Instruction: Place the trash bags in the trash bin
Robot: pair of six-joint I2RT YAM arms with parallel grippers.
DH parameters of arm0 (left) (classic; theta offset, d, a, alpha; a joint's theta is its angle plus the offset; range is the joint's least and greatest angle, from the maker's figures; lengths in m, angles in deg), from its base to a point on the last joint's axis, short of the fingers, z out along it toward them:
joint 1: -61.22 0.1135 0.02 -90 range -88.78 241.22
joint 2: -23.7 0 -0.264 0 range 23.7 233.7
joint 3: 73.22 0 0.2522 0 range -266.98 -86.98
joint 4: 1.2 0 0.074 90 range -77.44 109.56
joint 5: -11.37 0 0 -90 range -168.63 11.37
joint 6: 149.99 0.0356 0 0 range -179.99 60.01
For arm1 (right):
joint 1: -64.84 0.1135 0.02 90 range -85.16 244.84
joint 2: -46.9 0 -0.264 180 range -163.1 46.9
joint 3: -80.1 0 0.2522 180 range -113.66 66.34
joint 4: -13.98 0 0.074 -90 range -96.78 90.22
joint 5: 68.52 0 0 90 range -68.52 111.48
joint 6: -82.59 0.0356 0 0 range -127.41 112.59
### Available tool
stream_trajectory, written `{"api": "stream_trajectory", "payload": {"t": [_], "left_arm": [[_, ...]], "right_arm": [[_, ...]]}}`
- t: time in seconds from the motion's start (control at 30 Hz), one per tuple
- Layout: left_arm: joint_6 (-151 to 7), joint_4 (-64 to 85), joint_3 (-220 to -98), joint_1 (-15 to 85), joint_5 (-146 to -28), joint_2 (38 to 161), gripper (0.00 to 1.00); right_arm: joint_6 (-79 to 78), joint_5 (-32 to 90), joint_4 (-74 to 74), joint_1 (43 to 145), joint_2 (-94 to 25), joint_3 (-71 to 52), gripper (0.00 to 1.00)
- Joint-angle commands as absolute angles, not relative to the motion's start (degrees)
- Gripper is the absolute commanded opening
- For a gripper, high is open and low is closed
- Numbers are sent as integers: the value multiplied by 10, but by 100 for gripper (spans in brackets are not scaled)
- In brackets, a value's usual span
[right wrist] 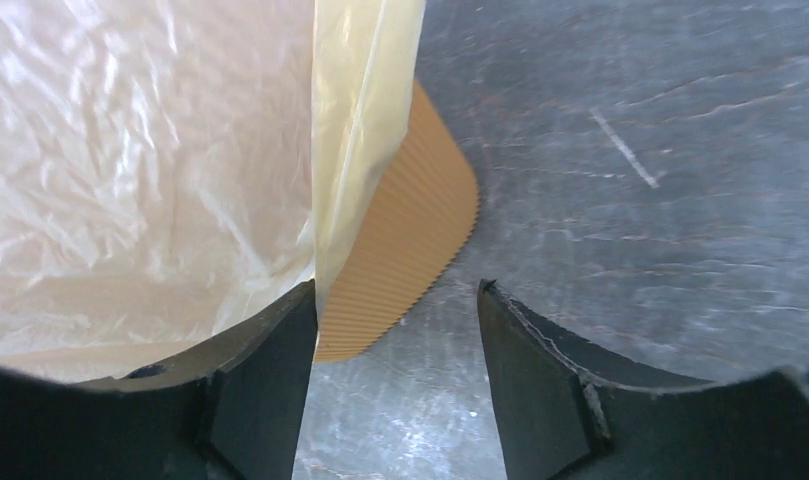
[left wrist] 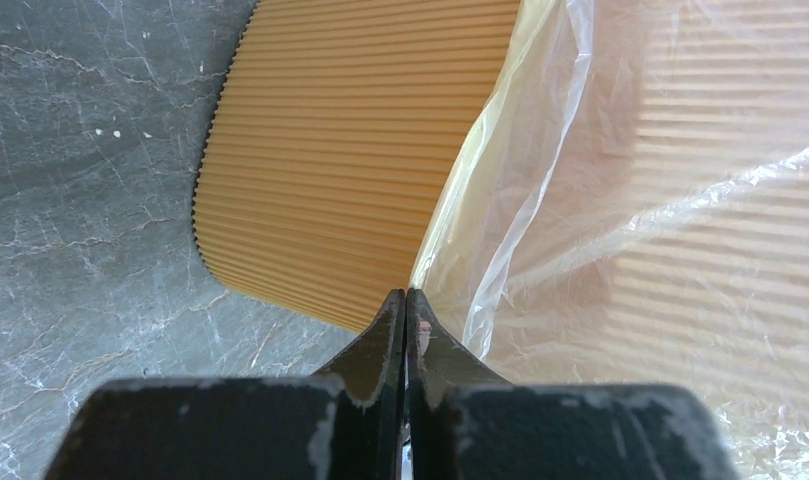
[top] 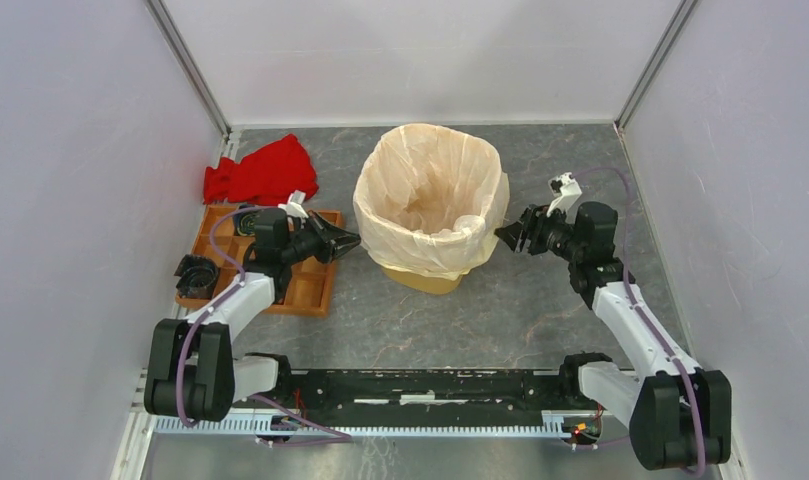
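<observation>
The yellow-orange trash bin [top: 425,280] stands mid-table. The translucent cream trash bag [top: 430,190] lines it, its hem folded down over the rim. My left gripper [top: 348,243] is at the bin's left side. In the left wrist view the left gripper [left wrist: 407,292] is shut with a fold of the bag [left wrist: 660,200] running into its tips, beside the ribbed bin wall [left wrist: 340,150]. My right gripper [top: 505,238] is at the bin's right side. In the right wrist view it [right wrist: 398,290] is open, one finger [right wrist: 270,370] against the hanging bag [right wrist: 130,150], the bin wall [right wrist: 410,250] ahead.
A red cloth [top: 265,170] lies at the back left. A shallow orange compartment tray [top: 310,285] sits under the left arm, with black items [top: 195,275] in it. Grey walls enclose the table on three sides.
</observation>
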State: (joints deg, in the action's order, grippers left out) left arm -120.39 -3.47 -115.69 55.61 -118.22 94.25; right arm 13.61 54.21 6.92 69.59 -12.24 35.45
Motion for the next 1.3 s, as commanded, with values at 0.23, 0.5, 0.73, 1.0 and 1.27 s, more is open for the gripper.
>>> {"api": "stream_trajectory", "payload": {"t": [0.23,0.5,0.73,1.0,1.27], "left_arm": [[-1169,-3,-1171,547,-1178,911,2],[-1113,61,-1189,536,-1133,880,2],[-1109,63,-1191,461,-1086,890,5],[-1050,158,-1212,466,-1021,838,38],[-987,229,-1248,519,-989,822,72]], "right_arm": [[105,485,24,695,-148,224,68],[11,252,-174,729,-184,39,61],[-48,295,-276,842,-236,-168,82],[-114,266,-410,997,-419,-364,72],[-162,196,-533,1037,-581,-486,61]]}}
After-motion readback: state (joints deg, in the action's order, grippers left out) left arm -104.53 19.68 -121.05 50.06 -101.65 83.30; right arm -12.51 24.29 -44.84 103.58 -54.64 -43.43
